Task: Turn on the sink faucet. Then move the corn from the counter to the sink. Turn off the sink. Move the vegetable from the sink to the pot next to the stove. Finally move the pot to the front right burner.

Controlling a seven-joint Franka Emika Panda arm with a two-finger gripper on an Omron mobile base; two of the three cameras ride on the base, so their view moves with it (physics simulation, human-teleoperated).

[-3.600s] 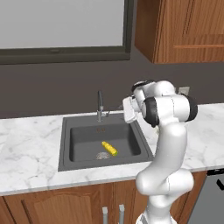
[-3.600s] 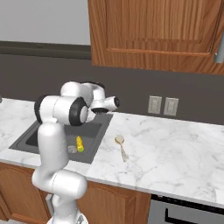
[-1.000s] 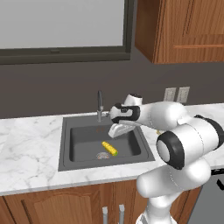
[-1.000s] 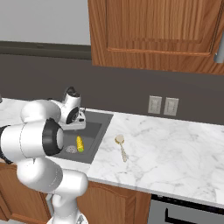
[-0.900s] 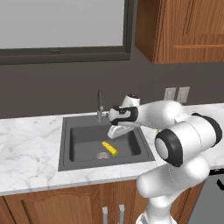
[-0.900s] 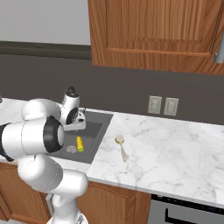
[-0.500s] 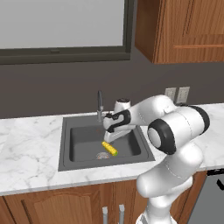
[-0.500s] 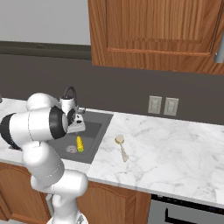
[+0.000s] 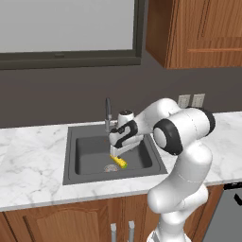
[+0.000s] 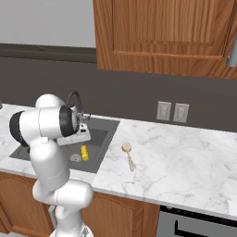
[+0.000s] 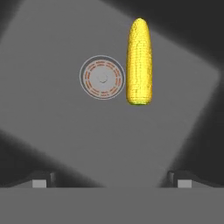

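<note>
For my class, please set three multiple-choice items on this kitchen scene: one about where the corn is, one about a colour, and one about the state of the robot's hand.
1. Where does the corn lie?
A. on the counter
B. in the sink, beside the drain
C. in a pot

2. What colour is the counter?
A. white marble with grey veins
B. black
C. brown wood

3. How is the hand?
A. shut on the corn
B. open, holding nothing
C. shut on the faucet

Answers:
1 B: the cob rests on the basin floor next to the round drain.
2 A: pale veined slab around the basin.
3 B: fingertips stand wide apart above the cob.
</note>
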